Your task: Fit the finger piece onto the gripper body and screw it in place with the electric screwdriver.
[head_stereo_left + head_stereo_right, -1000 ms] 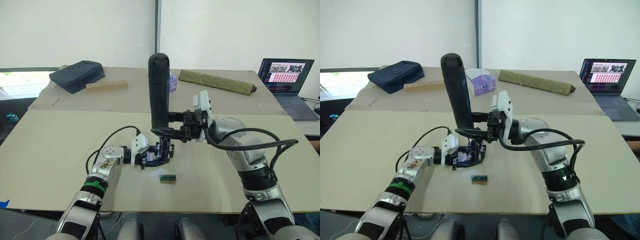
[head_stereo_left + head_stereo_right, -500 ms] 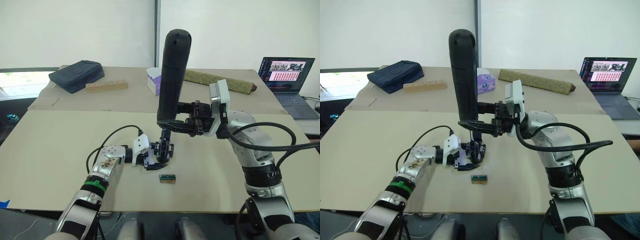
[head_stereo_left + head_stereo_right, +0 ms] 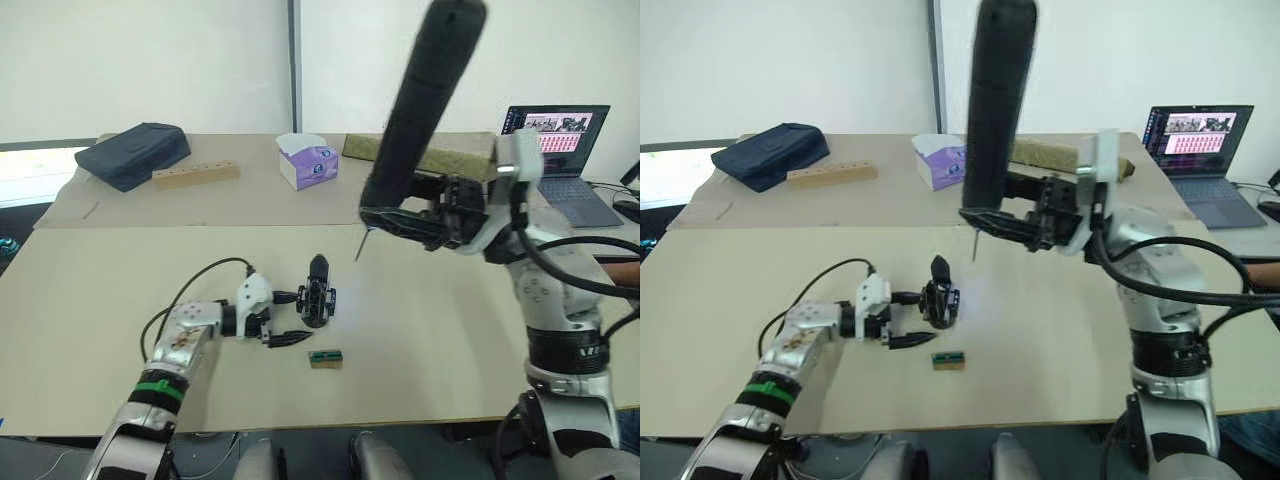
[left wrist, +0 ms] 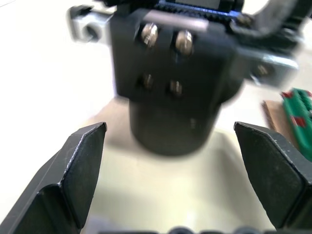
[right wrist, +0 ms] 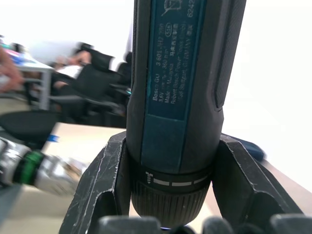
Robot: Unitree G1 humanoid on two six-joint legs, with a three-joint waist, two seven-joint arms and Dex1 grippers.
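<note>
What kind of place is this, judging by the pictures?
Probably an office or lab workroom: a large table against plain white walls, an open laptop, a tissue box, and office chairs in the right wrist view.

we count one electric screwdriver (image 3: 420, 110) held up in the right end effector, one gripper body (image 3: 315, 300) and one small green-topped block (image 3: 325, 357) on the surface (image 3: 100, 290). farther back we see one dark blue bag (image 3: 132, 153), one wooden strip with holes (image 3: 195, 173), one tissue box (image 3: 308, 160), one olive rolled mat (image 3: 440, 150) and one laptop (image 3: 560, 135). we count two end effectors, the left end effector (image 3: 285, 320) and the right end effector (image 3: 400, 215).
</note>
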